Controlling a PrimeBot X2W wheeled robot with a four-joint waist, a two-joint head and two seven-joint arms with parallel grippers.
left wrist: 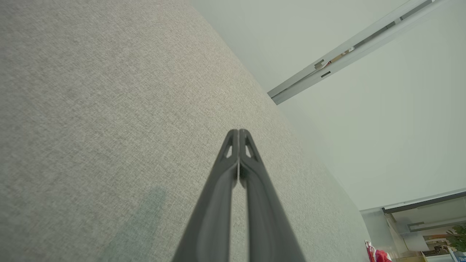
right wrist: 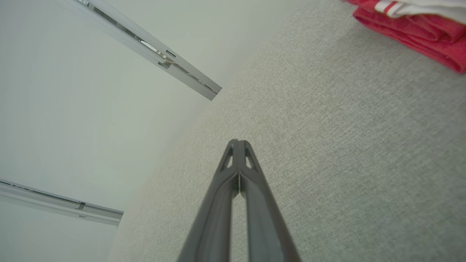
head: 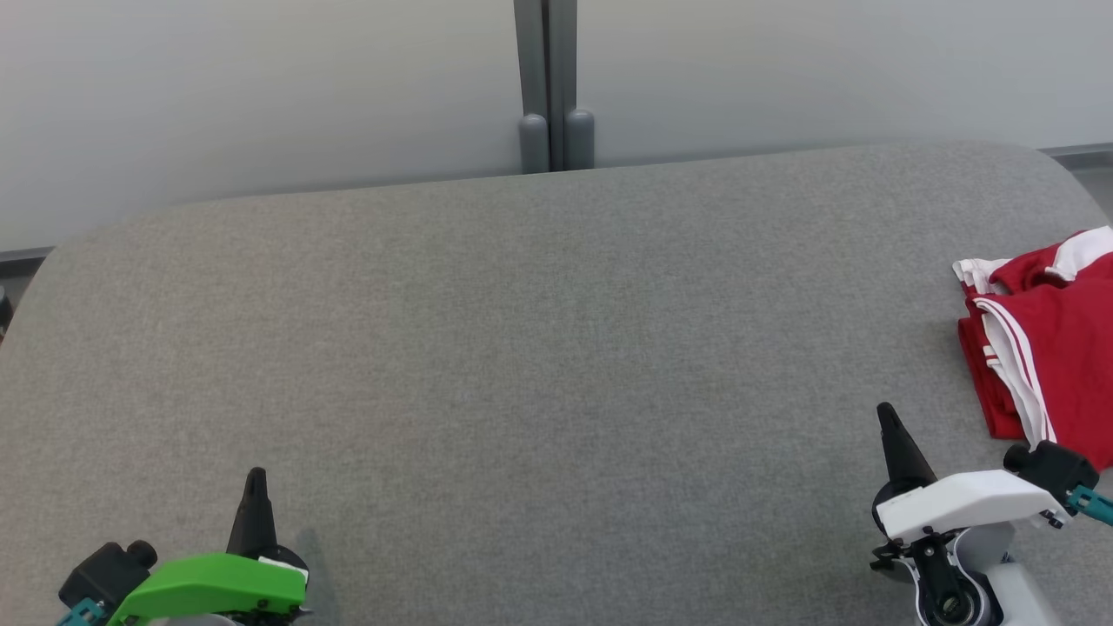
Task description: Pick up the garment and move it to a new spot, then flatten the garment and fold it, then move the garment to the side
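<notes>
Red garment [head: 1056,339] folded at the table's [head: 522,348] right edge.
Left gripper [head: 256,482] and right gripper [head: 889,422] both pressed together, holding nothing, near the front; right one sits near the garment.

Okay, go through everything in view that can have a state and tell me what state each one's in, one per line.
Red and white garment: folded in layers, lying at the right side of the grey table, not held.
Left gripper: shut, empty, above bare table.
Right gripper: shut, empty, beside the garment but apart from it.
</notes>
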